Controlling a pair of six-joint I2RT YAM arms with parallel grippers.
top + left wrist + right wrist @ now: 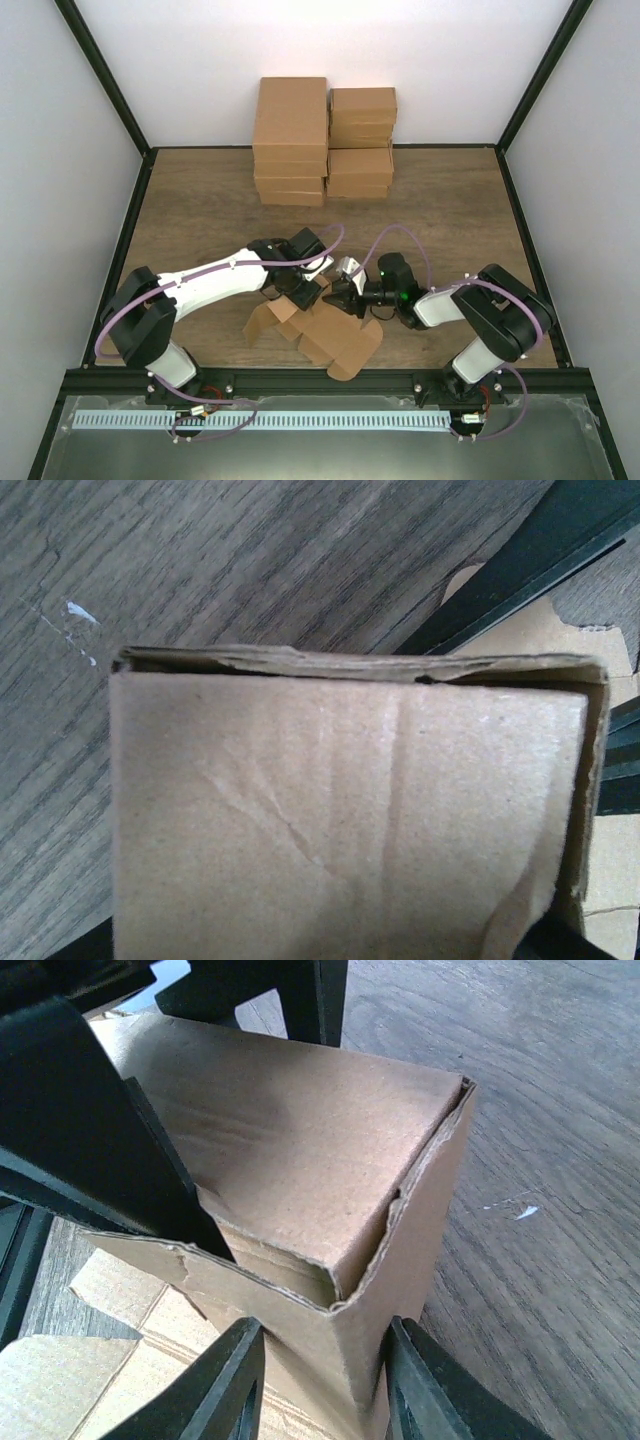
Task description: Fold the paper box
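I see the paper box [318, 328] in plain kraft brown, paler along its torn edges, faint crease lines crossing one panel; the desk [440, 200] is brown wood with dark streaky grain, greyer through the wrist cameras, marked by a white fleck [78, 611]; the stacked boxes [322, 140] are the same tan; the left arm [215, 275] and right arm [440, 305] are white with black joints; their cables [399, 229] are purple; a green light [408, 295] glows on the right arm.

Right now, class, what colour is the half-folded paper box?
Plain brown paper box, best in right wrist view.
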